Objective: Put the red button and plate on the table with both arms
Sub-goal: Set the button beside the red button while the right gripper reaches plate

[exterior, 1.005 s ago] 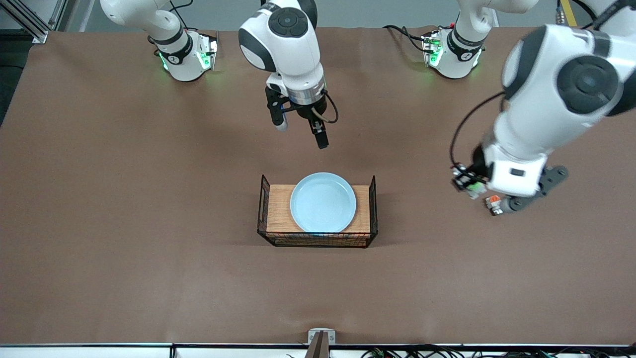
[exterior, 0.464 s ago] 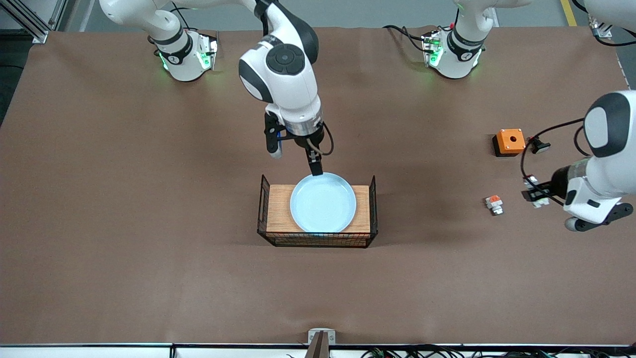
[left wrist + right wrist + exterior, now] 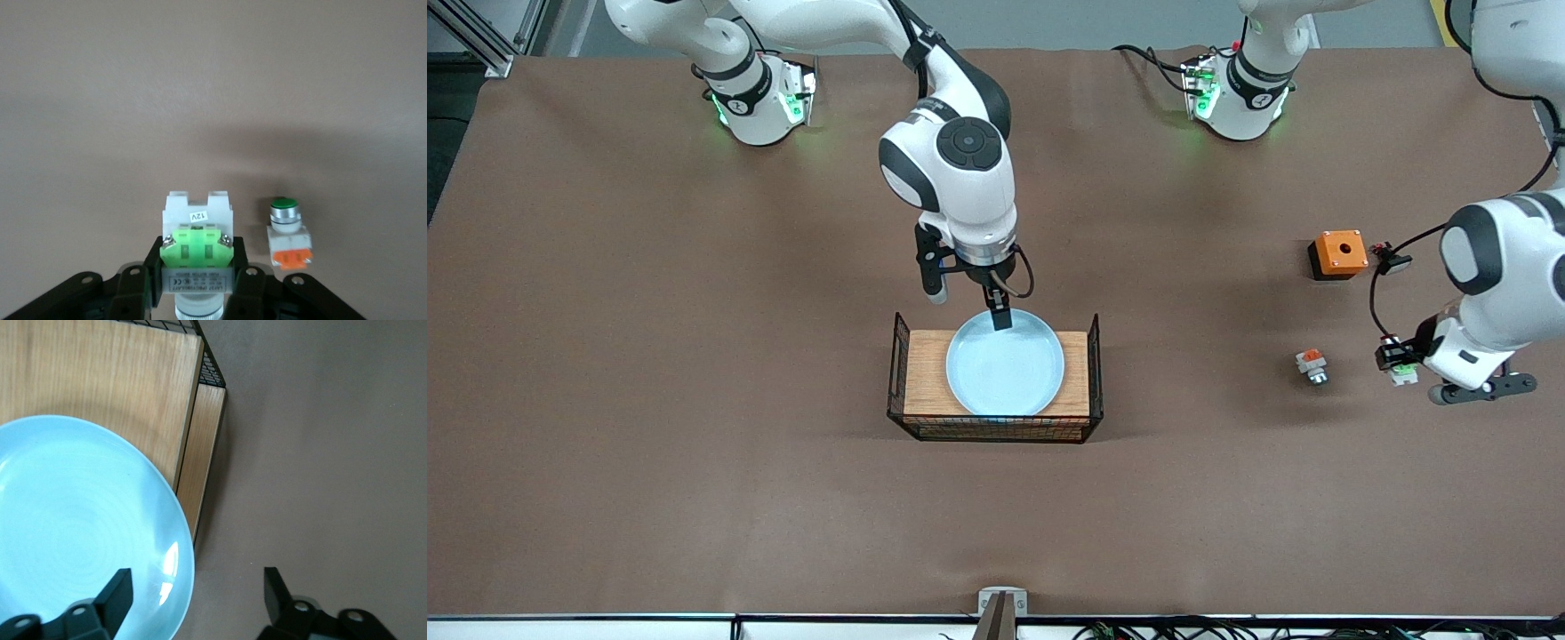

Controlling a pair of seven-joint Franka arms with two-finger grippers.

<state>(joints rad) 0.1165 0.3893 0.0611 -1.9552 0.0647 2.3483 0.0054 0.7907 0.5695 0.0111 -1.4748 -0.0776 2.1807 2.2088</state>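
The pale blue plate [image 3: 1005,364] lies on a wooden board. My right gripper [image 3: 967,304] is open and low at the plate's edge that lies farthest from the front camera. In the right wrist view the gripper [image 3: 197,593] straddles the plate's [image 3: 73,520] rim, one finger over the plate, the other over the table. My left gripper [image 3: 1396,363] is shut on the red button [image 3: 1402,371], low over the brown table [image 3: 694,400] near the left arm's end. In the left wrist view the gripper [image 3: 197,267] clamps the button's [image 3: 197,247] green block; its red cap is hidden there.
The wooden board [image 3: 925,373] has black wire mesh sides. A similar small part with an orange block [image 3: 1311,364] lies on the table beside the held button, also in the left wrist view [image 3: 288,233]. An orange box with a hole [image 3: 1338,252] stands farther from the front camera.
My right gripper has come down from over the bare table to the plate's rim. My left arm has swung toward its end of the table, carrying the button past the orange-block part.
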